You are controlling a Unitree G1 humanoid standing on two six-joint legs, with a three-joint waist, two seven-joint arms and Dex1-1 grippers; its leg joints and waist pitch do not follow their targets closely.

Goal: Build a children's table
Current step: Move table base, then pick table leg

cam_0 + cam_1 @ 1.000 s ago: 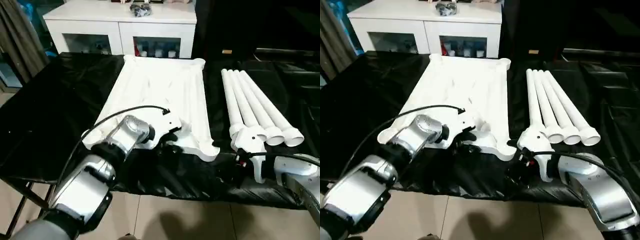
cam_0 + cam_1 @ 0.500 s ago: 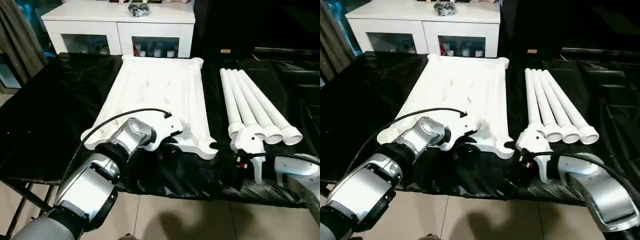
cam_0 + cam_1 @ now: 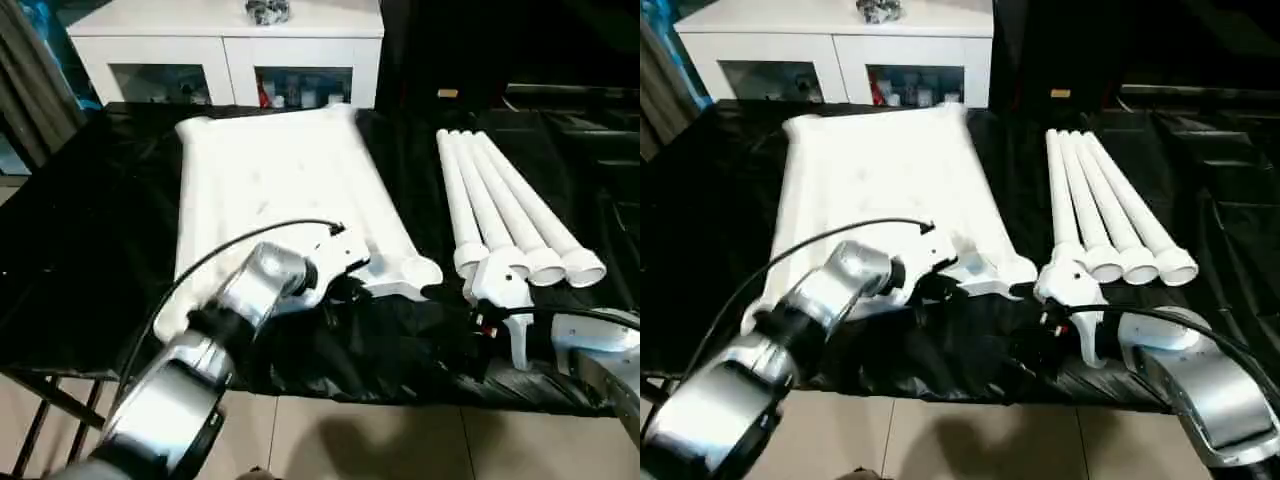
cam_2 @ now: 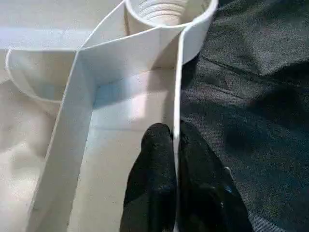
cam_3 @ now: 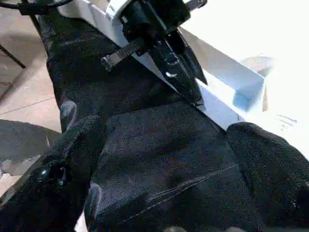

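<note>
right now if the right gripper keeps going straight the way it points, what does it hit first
Most likely the near edge wall of the table top, just past the black cloth, close to where the left gripper is clamped on it. The right gripper has its jaws wide open. Depth is hard to judge.

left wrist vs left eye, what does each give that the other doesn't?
Left wrist view: the left claw up close, its two black fingers shut on the thin side wall of the table top, beside a ribbed round corner socket.

Left eye view: the whole layout. Four legs lie side by side to the right of the top, the right claw waits open near their collared ends, and a white cabinet stands behind.

Both: the white top on the black cloth, and the left claw at its near edge.
</note>
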